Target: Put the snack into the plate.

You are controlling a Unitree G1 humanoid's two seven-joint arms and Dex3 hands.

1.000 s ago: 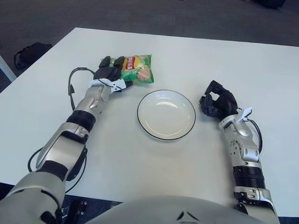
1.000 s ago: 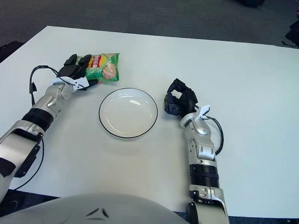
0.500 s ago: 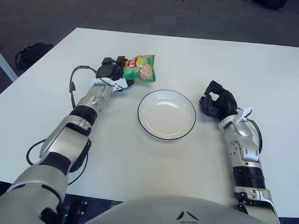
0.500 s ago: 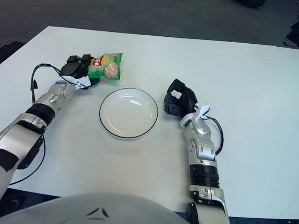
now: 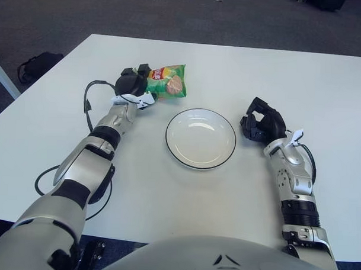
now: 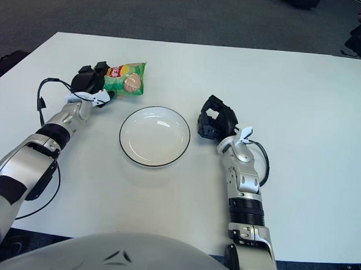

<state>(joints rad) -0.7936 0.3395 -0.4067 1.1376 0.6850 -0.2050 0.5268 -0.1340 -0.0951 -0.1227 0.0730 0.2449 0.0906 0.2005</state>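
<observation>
A: L hand (image 5: 133, 84)?
B: Fingers pinching the left edge of the snack (image 5: 167, 81), a green bag, at the far-left part of the white surface (image 5: 324, 87). Can't tell if the bag is lifted or touching.
A: Plate (image 5: 200, 138)?
B: White w/ dark rim, bare, near the bag, to its right and closer to the robot. They're apart.
A: R hand (image 5: 263, 124)?
B: Just right of the plate, fingers curled, holding nothing.
</observation>
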